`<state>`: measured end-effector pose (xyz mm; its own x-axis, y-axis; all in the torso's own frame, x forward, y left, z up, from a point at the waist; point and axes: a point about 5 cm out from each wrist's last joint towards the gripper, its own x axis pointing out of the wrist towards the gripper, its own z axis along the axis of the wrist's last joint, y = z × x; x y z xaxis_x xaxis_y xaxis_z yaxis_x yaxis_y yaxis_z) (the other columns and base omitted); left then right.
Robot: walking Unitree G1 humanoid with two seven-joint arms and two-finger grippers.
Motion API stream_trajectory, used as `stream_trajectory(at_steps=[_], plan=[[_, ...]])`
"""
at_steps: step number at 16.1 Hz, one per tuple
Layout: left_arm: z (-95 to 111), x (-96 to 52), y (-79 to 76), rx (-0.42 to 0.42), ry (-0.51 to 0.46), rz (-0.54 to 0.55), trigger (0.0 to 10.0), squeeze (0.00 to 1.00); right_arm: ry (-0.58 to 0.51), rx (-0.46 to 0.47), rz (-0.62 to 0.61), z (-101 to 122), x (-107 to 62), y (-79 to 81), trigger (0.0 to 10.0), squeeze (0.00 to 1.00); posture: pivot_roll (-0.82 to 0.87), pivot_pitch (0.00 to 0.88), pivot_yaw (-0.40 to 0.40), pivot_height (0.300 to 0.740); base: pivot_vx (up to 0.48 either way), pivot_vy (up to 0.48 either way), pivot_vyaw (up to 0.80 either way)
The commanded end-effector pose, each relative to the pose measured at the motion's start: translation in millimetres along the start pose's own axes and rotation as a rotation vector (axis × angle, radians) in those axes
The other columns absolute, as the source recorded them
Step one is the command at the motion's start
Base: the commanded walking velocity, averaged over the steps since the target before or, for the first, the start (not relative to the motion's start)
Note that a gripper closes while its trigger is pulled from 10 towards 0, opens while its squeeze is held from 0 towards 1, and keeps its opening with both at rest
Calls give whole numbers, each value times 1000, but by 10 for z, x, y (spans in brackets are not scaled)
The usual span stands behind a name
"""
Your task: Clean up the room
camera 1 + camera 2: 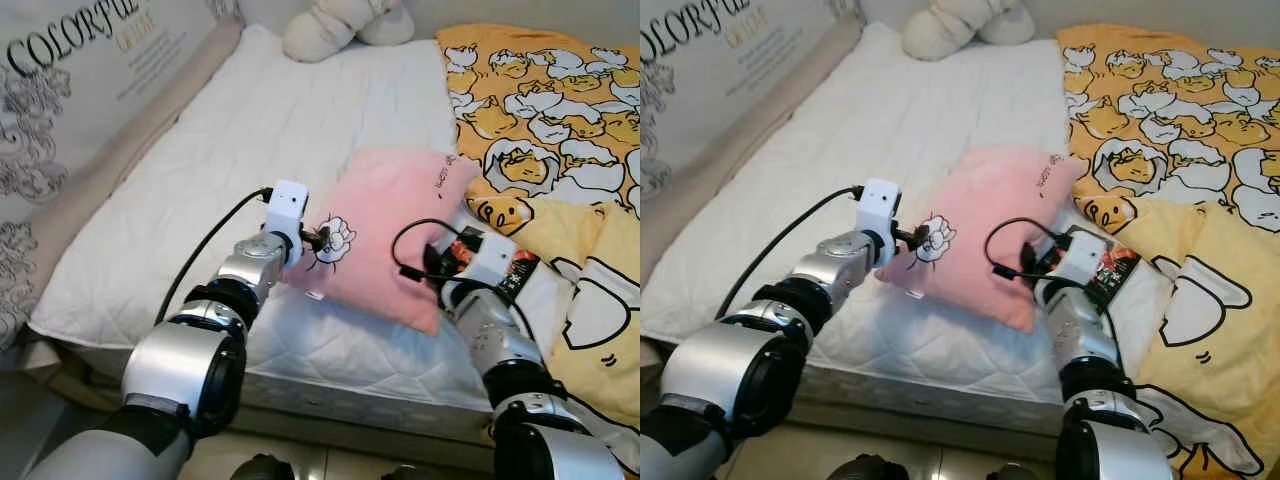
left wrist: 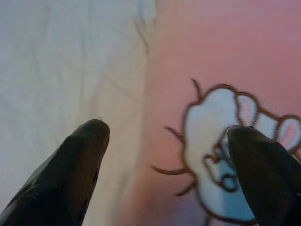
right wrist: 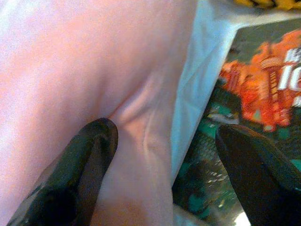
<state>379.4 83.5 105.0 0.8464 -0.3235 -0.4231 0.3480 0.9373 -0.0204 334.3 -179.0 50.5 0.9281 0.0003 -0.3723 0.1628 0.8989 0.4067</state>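
Pillow [image 1: 385, 225] time: the pink pillow lies on the white bed [image 1: 230, 150]. Left gripper [image 2: 164, 155] and right gripper [image 3: 162, 160], both spread wide, straddle its 2 edges. Next, I think, both squeeze and lift.

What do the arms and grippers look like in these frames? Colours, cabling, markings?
Both arms are silver metal segments with black joint rings. Each wrist carries a white boxy camera module fed by a loose black cable. The left gripper and right gripper each have two long, rounded, glossy black fingers. No readable markings.
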Motion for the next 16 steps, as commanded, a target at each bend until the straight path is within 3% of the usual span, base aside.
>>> stream_trajectory(at_steps=[1,3,4,7,8,10,12,14,16], plan=[[-103,13,-104,-50,41,-42,10000,0,48,-18,12,-103,16,56,10000,0,-127,123,43,727,0,0,0],[-268,23,-288,-90,110,-103,10000,0,81,-18,3,-160,20,50,10000,0,-145,142,32,727,0,0,0],[-297,23,-309,-93,121,-106,10000,0,83,-18,1,-161,21,52,10000,0,-145,142,32,727,0,0,0],[-392,5,-219,-100,133,-31,10000,0,77,-91,-31,-121,-3,-92,10000,0,-200,158,30,727,0,0,0],[-484,-21,-132,-29,161,-3,8196,0,92,-130,-52,-131,-27,-206,0,0,-200,158,30,727,0,0,0],[-541,-41,-66,11,172,18,0,0,110,-143,-54,-159,-56,-290,0,0,-208,155,27,727,0,0,0],[-515,-34,-84,-20,155,6,0,0,128,-117,-32,-208,-67,-291,0,0,-187,145,24,727,0,0,0],[-522,-36,-89,-64,149,-3,0,0,155,-24,-6,-276,-54,-210,0,0,-169,141,22,727,0,0,0],[-539,-33,-137,-73,146,-31,0,0,147,-35,51,-283,-32,-85,0,0,-156,134,17,727,0,0,0]])
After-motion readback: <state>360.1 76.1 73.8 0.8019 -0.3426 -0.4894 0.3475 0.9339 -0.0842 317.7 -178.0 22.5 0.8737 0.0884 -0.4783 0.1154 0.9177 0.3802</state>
